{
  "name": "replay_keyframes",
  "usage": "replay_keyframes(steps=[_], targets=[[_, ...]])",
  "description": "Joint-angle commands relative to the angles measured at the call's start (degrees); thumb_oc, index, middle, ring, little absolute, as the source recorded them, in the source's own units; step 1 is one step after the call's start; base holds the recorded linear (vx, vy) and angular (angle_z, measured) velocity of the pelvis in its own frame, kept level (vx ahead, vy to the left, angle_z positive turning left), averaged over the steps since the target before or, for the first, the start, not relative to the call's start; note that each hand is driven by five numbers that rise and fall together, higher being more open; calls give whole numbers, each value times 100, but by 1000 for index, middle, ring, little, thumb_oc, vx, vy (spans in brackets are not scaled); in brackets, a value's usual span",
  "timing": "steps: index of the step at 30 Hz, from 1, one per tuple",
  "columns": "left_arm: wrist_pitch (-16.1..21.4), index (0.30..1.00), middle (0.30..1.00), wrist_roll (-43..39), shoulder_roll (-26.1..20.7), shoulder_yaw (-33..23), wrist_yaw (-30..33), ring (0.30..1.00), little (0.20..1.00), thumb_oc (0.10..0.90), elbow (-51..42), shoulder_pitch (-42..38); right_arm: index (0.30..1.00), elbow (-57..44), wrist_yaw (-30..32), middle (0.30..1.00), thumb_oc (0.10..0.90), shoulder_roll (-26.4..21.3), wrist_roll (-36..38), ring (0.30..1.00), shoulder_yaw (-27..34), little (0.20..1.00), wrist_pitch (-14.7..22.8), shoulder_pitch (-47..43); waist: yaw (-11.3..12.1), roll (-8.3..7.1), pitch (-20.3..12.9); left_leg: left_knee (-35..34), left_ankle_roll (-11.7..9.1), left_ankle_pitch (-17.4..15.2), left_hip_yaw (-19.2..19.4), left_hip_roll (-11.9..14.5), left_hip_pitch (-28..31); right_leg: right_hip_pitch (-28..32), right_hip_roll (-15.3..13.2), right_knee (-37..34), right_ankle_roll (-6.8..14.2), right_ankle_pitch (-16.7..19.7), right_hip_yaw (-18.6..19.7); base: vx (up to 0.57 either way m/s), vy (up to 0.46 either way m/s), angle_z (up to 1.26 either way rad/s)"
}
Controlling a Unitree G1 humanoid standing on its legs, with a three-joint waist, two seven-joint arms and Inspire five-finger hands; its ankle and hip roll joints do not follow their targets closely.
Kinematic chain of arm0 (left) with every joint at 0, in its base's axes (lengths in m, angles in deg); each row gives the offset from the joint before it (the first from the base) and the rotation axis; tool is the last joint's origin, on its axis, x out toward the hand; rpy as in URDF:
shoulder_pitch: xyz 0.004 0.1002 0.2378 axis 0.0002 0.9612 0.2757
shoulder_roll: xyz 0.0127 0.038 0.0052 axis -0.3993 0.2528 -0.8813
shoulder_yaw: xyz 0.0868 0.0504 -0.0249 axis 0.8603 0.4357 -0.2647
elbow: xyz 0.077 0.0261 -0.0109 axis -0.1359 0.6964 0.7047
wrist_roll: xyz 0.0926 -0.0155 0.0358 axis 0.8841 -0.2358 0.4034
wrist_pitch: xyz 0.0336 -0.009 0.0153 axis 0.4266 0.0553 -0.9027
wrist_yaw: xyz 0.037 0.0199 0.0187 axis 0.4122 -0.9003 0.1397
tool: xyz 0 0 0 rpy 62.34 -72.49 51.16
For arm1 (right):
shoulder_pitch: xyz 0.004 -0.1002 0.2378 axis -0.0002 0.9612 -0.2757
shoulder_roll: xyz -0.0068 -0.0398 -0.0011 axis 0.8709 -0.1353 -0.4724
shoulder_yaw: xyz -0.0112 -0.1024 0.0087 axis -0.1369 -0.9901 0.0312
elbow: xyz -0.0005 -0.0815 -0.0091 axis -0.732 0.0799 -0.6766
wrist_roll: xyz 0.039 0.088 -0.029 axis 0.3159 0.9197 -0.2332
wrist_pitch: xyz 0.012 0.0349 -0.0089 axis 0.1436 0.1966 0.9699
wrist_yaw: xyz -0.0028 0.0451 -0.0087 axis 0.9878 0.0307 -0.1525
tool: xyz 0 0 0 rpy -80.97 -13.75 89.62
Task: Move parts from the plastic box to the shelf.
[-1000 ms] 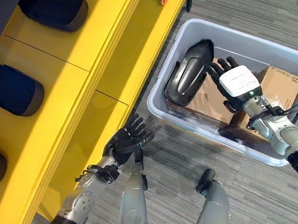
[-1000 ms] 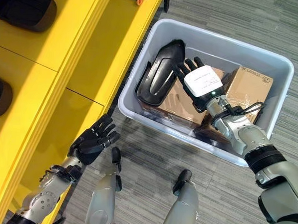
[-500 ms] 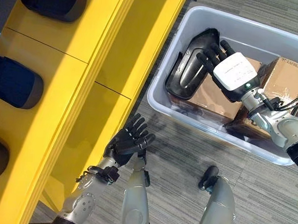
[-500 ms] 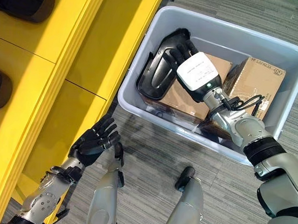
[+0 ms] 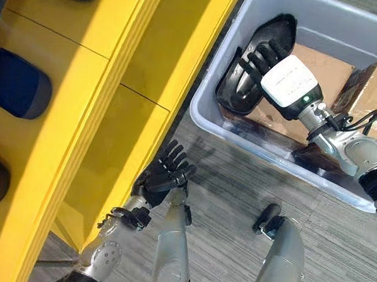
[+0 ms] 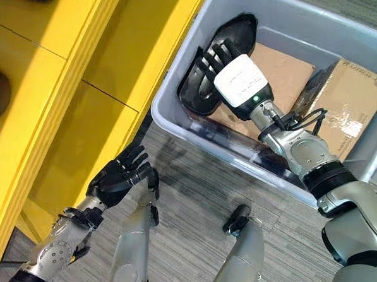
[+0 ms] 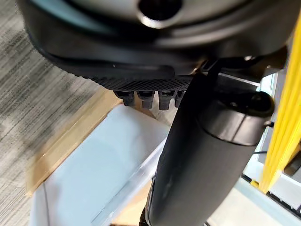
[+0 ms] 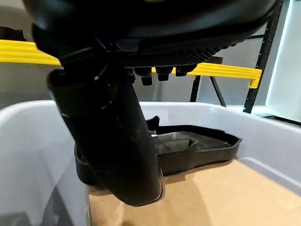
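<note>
- Black moulded plastic part (image 5: 255, 65), elongated shell with raised rim, sits in the grey plastic box (image 5: 321, 21), leaning against the wall nearest the yellow shelf (image 5: 82, 110).
- Part rests partly on the flat brown cardboard box (image 6: 278, 67) under the right hand (image 5: 280, 79); second cardboard box (image 6: 348, 102) sits on the hand's far side from the part.
- Right hand: fingers straight, spread over the part's inner face, not clamped on it. Thumb contact: cannot tell.
- Left hand (image 5: 164, 177): fingers relaxed, apart, holding nothing, low beside the shelf front, well away from the box.
- Risk: with no curl round the rim, lifting now would likely let the part slide off down the wall or wedge in the corner.
- Long axis runs roughly across the fingers, ends reaching past the sides of the hand; hollow side faces the palm.
</note>
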Motion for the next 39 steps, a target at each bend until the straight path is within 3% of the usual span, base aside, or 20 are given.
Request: replay_keyframes(steps=[1,9,13,20,24,26,39], targets=[[586,1000,1000,-137,-318,-108,-274,1000,1000,900,-609,-291,1000,0,347,1000,900,77,-94,1000,-100,1000,-108,-960,89,-222,1,1690,-240,-1894,44,-134,-99,252,453,-417,52,-69,-273,-31,-107,40],[653,1000,1000,-182,-445,-184,-298,1000,1000,900,-584,-360,1000,214,45,1000,900,102,194,1000,-253,1000,-386,-967,146,-249,1,2854,6,-2603,-257,-133,-1073,-464,281,660,-65,-475,-131,-1,-57,14],[629,1000,1000,-202,-516,-261,-318,1000,1000,900,-607,-320,1000,333,-17,1000,900,83,396,1000,-297,1000,-531,-1001,179,-243,1,3182,47,-2708,-394,-135,-1365,-695,234,911,-58,-527,-62,11,-35,7],[605,1000,1000,-204,-590,-367,-379,1000,1000,900,-647,-326,1000,557,-13,1000,900,59,646,1000,-312,1000,-736,-1045,214,-249,1,3561,81,-2808,-600,-157,-1730,-994,188,1189,-23,-569,12,-1,-21,2],[608,1000,1000,-262,-649,-379,-375,1000,1000,900,-623,-370,1000,780,463,1000,900,49,786,1000,-281,1000,-1224,-1086,228,-243,1,3754,98,-2843,-700,-184,-1910,-1158,152,1349,4,-587,40,-6,-27,7],[571,1000,1000,-246,-653,-397,-437,1000,1000,900,-612,-381,1000,892,566,1000,900,79,747,1000,-167,1000,-1291,-1069,237,-236,1,3782,100,-2855,-730,-198,-1943,-1190,142,1374,21,-588,35,-8,-17,0],[504,1000,1000,-376,-751,-487,-516,1000,1000,900,-668,-533,1000,1363,396,1000,900,66,1150,1000,-202,1000,-1629,-1187,258,-213,1,3938,64,-2833,-854,-231,-2182,-1434,96,1560,84,-592,60,1,-9,0]])
